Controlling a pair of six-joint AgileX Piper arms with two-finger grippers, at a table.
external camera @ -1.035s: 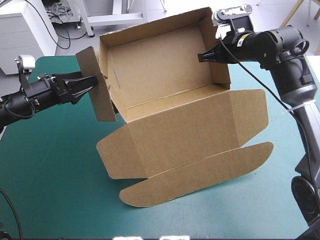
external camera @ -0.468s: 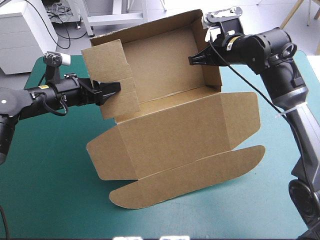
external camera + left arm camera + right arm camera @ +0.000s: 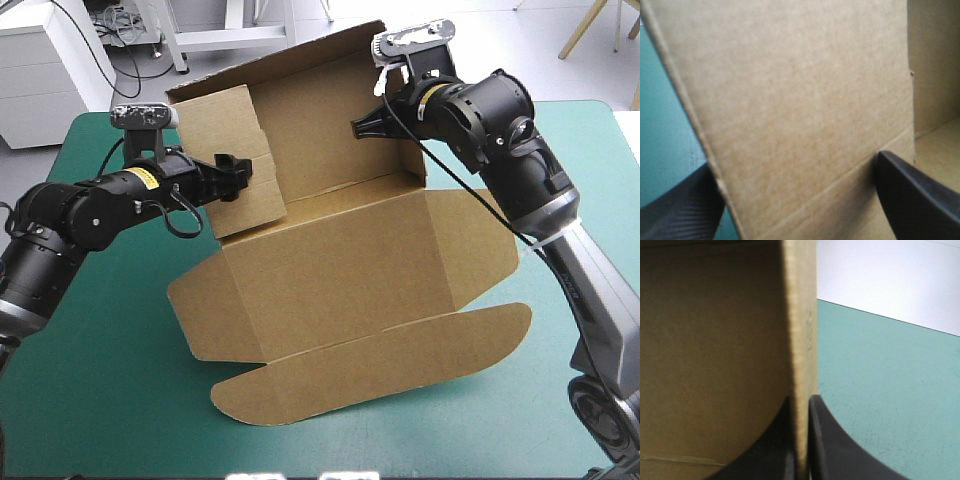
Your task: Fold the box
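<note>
Bright, even light falls from overhead in the high view, so the box [image 3: 340, 270] throws only a soft, narrow shadow onto the teal-green worktop [image 3: 110, 350] along its near flaps, while its raised far walls shade the inner corners a little. In the right wrist view the inside of the wall lies in deep shade and the worktop past it is brightly lit. In the left wrist view the brown board is evenly and softly lit.

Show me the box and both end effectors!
box [image 3: 340, 270]: high view, flat middle panel.
left end effector [image 3: 236, 175]: high view, fingertips at the side flap.
right end effector [image 3: 360, 128]: high view, fingertips on the right wall.
</note>
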